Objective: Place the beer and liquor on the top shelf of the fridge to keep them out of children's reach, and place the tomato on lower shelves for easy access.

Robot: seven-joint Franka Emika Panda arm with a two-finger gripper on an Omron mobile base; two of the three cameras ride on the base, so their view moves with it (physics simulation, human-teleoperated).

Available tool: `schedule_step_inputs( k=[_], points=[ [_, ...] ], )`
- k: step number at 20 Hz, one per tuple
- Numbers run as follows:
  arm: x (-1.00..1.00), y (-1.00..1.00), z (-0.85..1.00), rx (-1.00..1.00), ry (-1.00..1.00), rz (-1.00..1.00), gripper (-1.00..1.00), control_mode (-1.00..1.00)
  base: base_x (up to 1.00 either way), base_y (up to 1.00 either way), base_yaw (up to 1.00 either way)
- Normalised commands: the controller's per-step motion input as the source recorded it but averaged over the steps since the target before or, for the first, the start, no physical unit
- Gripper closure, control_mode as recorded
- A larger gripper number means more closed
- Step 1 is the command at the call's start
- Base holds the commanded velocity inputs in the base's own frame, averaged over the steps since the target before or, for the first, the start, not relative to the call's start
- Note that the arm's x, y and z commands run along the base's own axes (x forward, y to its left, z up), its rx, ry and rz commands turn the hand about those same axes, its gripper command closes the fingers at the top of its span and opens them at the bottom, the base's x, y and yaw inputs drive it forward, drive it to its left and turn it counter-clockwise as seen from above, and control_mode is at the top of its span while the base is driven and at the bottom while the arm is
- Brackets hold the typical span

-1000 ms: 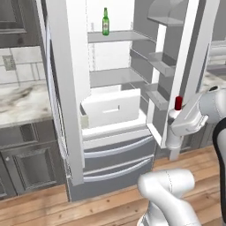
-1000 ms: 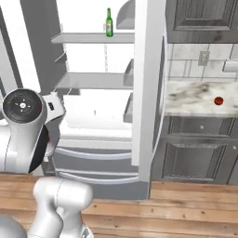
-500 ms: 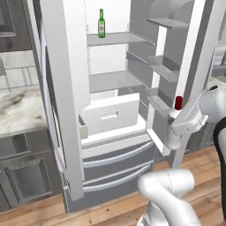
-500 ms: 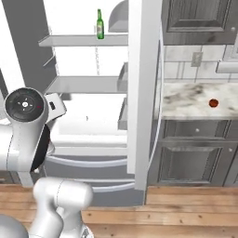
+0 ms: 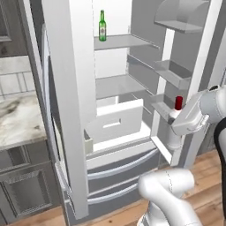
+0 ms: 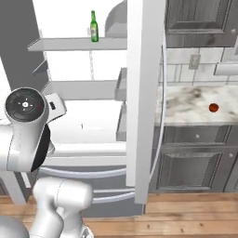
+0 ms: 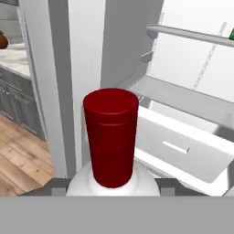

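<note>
My gripper [image 5: 183,123] is shut on the liquor [image 5: 177,104], a whitish bottle whose red cap [image 7: 111,137] rises close in the hand view. It hangs low at the right of the open fridge [image 5: 132,62], by the right door's bins. The green beer [image 5: 102,26] stands upright on the top shelf [image 5: 126,42]; from the other side the beer [image 6: 94,27] shows on the same top shelf [image 6: 69,44]. Lower shelves [image 5: 119,84] lie below it. The tomato [image 6: 213,108] sits on the marble counter [image 6: 190,100] to the right of the fridge.
A white drawer [image 5: 117,121] is pulled out under the lower shelves. The open right door [image 6: 144,93] stands between the fridge's inside and the counter. The left door [image 5: 66,110] swings out toward me. Grey cabinets [image 6: 195,172] line the wooden floor.
The whole picture has shifted and the fridge looks a little closer, so the base has driven. The liquor stays in the gripper; the beer and tomato have not moved.
</note>
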Motion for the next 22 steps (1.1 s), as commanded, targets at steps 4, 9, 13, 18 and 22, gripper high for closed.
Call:
schedule_step_inputs(
  k=[4, 9, 13, 18, 22],
  points=[
    [0.00, 0.00, 0.00, 0.00, 0.00, 0.00, 1.00, 1.00, 0.51, 0.48, -0.09],
    [0.00, 0.00, 0.00, 0.00, 0.00, 0.00, 1.00, 1.00, 0.52, 0.42, -0.08],
    [0.00, 0.00, 0.00, 0.00, 0.00, 0.00, 1.00, 1.00, 0.54, 0.13, -0.05],
    [0.00, 0.00, 0.00, 0.00, 0.00, 0.00, 1.00, 1.00, 0.53, 0.01, 0.00],
    [0.00, 0.00, 0.00, 0.00, 0.00, 0.00, 1.00, 1.00, 0.41, 0.09, 0.00]
  ],
)
